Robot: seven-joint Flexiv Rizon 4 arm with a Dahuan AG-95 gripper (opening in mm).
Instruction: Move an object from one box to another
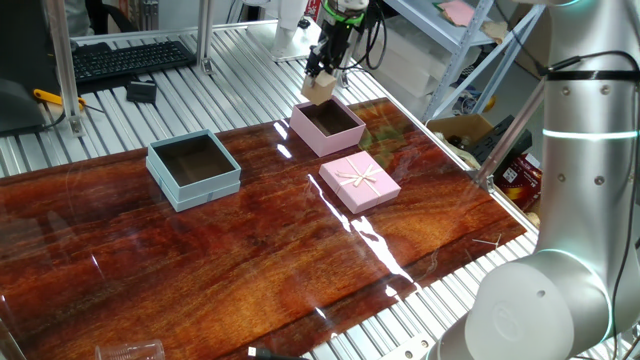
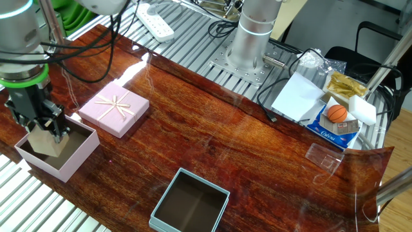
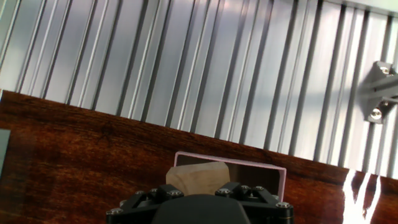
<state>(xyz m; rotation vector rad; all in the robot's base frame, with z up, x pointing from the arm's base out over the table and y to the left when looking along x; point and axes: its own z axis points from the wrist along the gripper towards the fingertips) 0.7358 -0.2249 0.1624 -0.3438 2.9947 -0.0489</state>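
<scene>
My gripper [image 1: 322,80] is shut on the small tan wooden cube [image 1: 318,89] and holds it above the pink box [image 1: 328,125]. In the other fixed view the cube [image 2: 45,142] hangs over the pink box [image 2: 59,150] below the gripper [image 2: 46,129]. In the hand view the cube [image 3: 196,178] shows between the fingers, over the pink box. The pale blue-grey box [image 1: 193,167] stands open at the left, also seen in the other fixed view [image 2: 190,203].
A flat pink lid with a ribbon bow [image 1: 359,181] lies in front of the pink box. The wooden table top ends on slatted metal [image 1: 260,90]. A keyboard [image 1: 130,58] lies at the back left. My arm's base [image 2: 252,32] stands at the near right side.
</scene>
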